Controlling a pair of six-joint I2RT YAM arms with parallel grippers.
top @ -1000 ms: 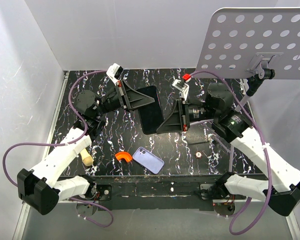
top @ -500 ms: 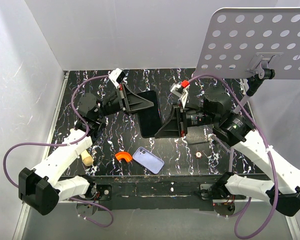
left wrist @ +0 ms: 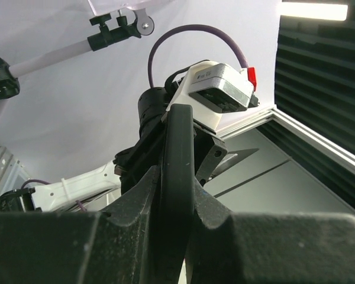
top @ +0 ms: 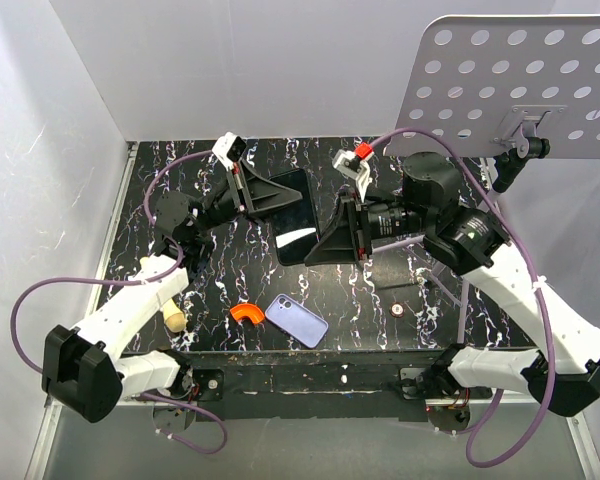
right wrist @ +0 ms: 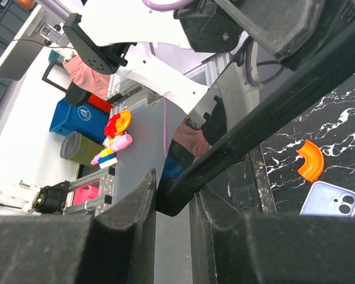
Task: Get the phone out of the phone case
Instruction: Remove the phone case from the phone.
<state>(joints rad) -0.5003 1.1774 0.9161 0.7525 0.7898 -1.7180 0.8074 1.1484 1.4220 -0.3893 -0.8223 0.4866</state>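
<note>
The black phone point(top: 292, 235), beyond the lilac phone case point(top: 297, 320), is clamped edgewise by both the left gripper point(top: 300, 197) and the right gripper point(top: 318, 258), with an orange curved piece point(top: 246, 313) just left of the case.

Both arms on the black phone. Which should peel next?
Right, probably. The right gripper pinches the near right edge of the black phone by a corner, good for peeling; the left gripper clamps its far end, better as the brace.
</note>
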